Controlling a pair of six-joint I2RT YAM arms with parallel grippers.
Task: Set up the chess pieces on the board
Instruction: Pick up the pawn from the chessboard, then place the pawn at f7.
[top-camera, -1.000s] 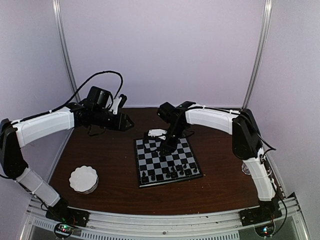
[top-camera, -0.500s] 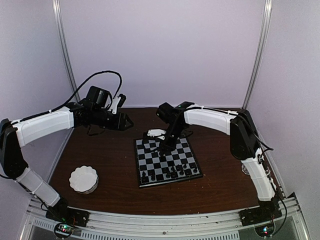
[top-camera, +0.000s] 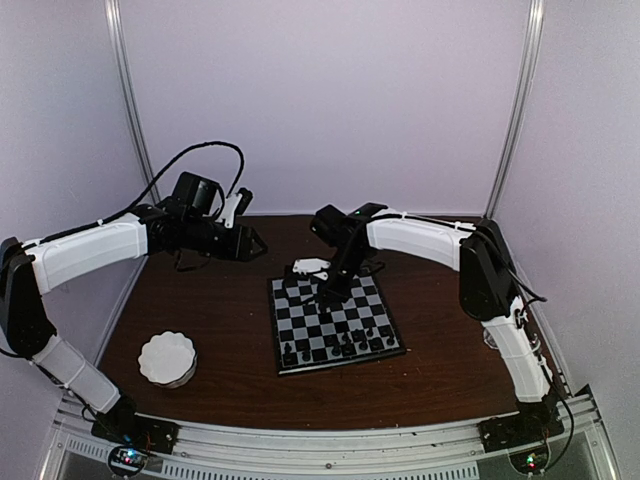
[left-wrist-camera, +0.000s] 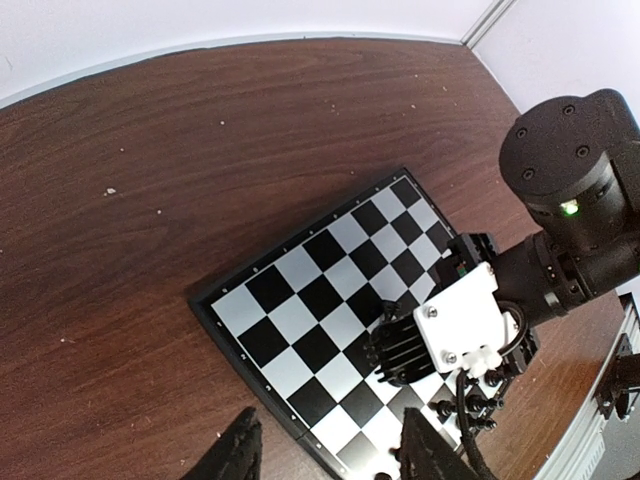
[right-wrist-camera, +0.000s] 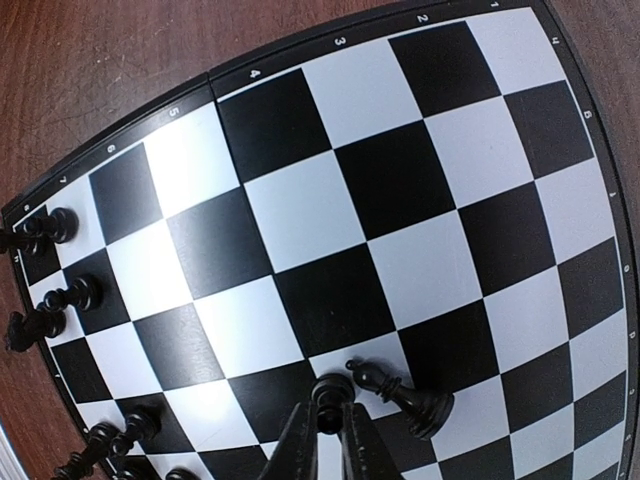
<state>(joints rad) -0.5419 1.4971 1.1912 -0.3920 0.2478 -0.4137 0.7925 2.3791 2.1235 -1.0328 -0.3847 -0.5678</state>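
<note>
Presently 1 black chess piece (right-wrist-camera: 330, 386) is clamped in the right claw (right-wrist-camera: 330, 420), long axis in line with it; the left claw (left-wrist-camera: 334, 445) is released.

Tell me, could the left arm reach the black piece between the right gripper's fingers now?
Probably not. The right gripper grips that black piece and hangs right over it. The left gripper, open and empty, hovers beside the board; the way in looks blocked.

Board (top-camera: 300, 315): flat square of black and pale squares, thin dark rim, lying slightly right of centre. Chess pieces (top-camera: 345, 343): tiny black figures grouped along its near rows; two more (right-wrist-camera: 400, 392) close together mid-board.
</note>
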